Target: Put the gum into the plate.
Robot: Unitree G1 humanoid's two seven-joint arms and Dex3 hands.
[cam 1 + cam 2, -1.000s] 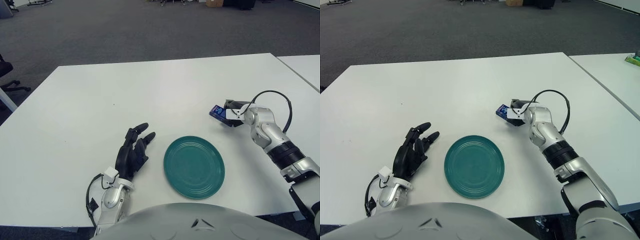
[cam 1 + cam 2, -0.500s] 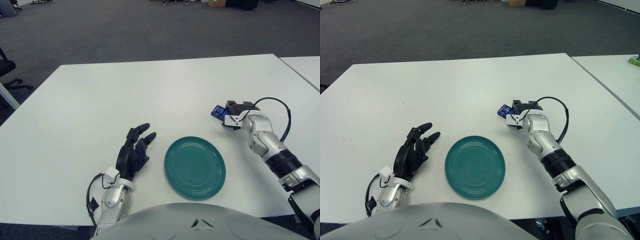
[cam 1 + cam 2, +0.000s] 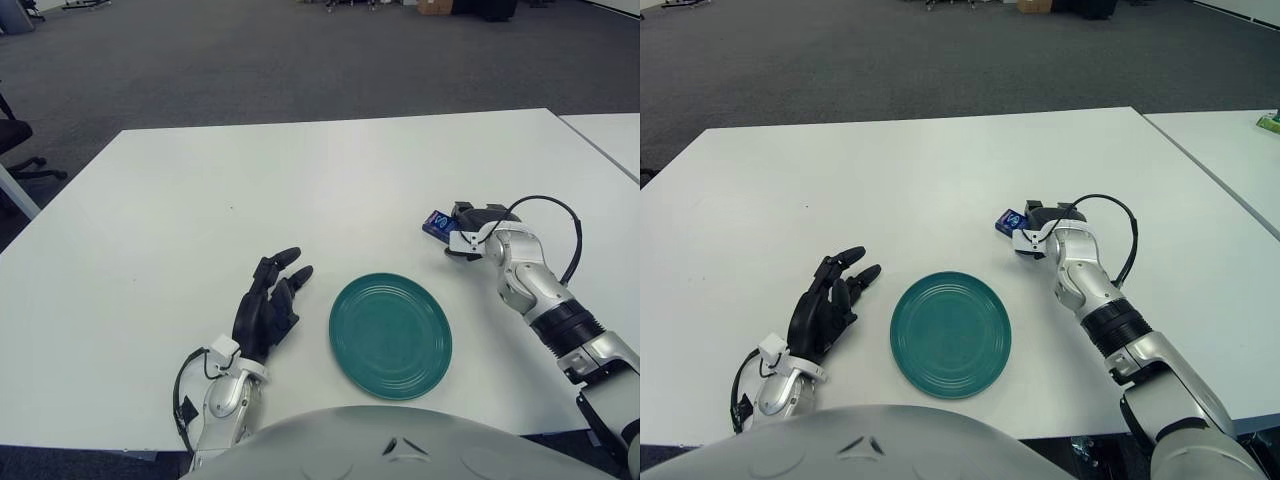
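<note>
My right robot hand [image 3: 462, 228] is closing around the small blue gum pack [image 3: 434, 223] at two o'clock of the round teal plate [image 3: 390, 335]. My left robot hand [image 3: 267, 305] is held spread above the white desk [image 3: 300, 190] at nine o'clock of it.

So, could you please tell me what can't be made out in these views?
- Gum: only a blue corner shows; the right robot hand covers the rest, both views.
- Gum's label: too small to read.
- Left robot hand, beside the plate: forearm partly hidden by the robot's body.
</note>
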